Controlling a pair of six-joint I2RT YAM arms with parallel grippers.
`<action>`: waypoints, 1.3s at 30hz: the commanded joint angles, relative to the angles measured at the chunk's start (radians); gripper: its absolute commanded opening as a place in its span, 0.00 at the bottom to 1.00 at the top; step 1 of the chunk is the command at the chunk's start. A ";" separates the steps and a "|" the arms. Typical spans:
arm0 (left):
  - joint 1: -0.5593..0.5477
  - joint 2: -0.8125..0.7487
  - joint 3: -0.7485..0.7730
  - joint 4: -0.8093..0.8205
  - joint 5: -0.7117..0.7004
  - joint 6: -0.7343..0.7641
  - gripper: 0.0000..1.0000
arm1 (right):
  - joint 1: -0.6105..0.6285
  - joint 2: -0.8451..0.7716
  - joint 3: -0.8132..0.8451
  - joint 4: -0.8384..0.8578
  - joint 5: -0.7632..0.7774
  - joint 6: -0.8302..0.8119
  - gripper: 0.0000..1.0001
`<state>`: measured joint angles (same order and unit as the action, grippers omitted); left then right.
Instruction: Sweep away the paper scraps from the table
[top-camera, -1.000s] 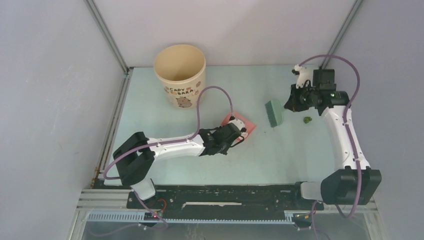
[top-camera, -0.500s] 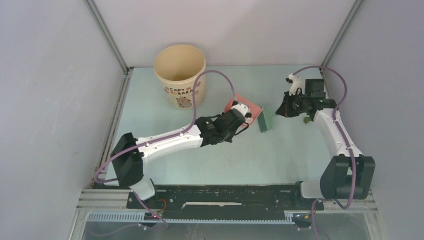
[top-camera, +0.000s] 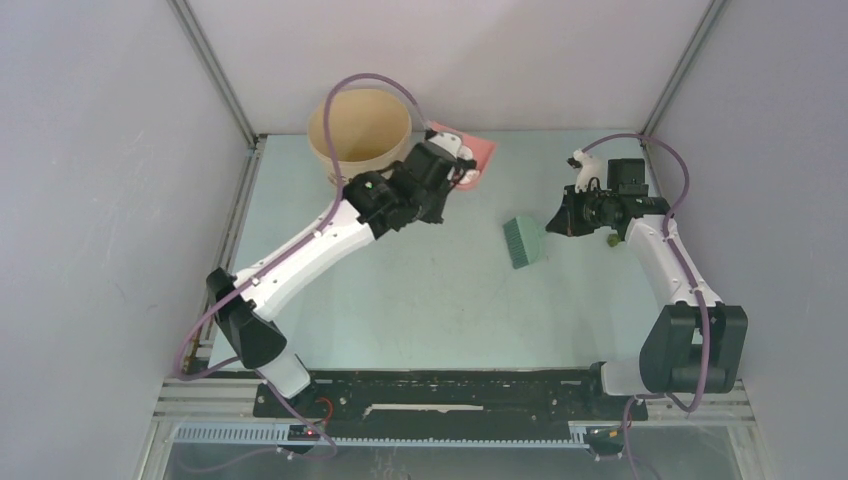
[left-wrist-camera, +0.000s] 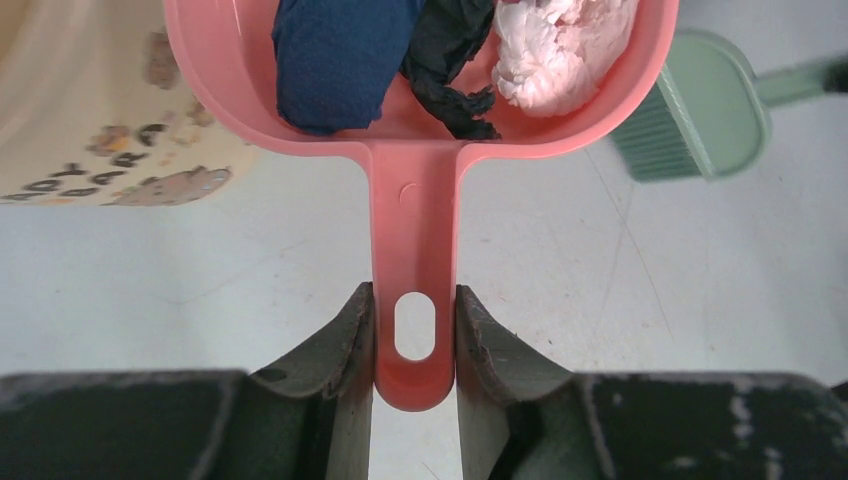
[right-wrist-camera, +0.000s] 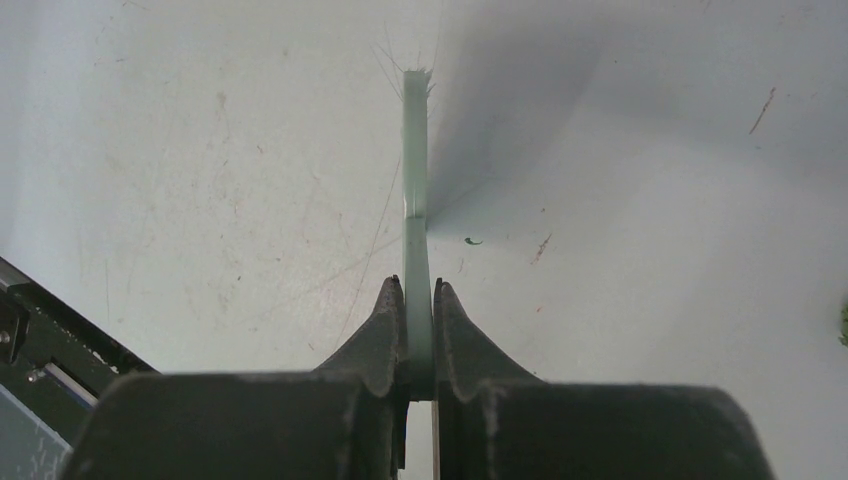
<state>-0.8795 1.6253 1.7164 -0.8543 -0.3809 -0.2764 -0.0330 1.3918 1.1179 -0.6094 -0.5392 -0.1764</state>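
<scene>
My left gripper is shut on the handle of the pink dustpan, held raised beside the cream cup; the pan shows just right of the cup's rim. Paper scraps lie in the pan: a navy one, a dark one and a pale pink-white one. My right gripper is shut on the handle of the grey-green hand brush, whose head rests on the table. One green scrap lies on the table by the right arm.
The cream cup with cartoon print stands at the back left of the table. Grey rails and walls close in the left, back and right sides. The brush head also shows in the left wrist view.
My left arm has lifted the dustpan from the table's middle and carried it back to beside the cup's rim. My right gripper has drawn the brush a little leftward and forward.
</scene>
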 joint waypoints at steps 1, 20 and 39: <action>0.075 -0.053 0.099 -0.072 0.033 0.018 0.01 | -0.002 -0.005 0.004 0.014 -0.033 -0.019 0.00; 0.450 -0.041 0.213 0.004 0.449 -0.165 0.01 | 0.009 0.009 0.003 0.007 -0.042 -0.028 0.00; 0.821 -0.139 -0.411 1.015 1.074 -0.963 0.00 | 0.006 0.016 0.004 0.004 -0.046 -0.031 0.00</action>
<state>-0.0719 1.5631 1.3739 -0.1982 0.5346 -0.9997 -0.0261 1.4048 1.1179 -0.6170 -0.5625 -0.1875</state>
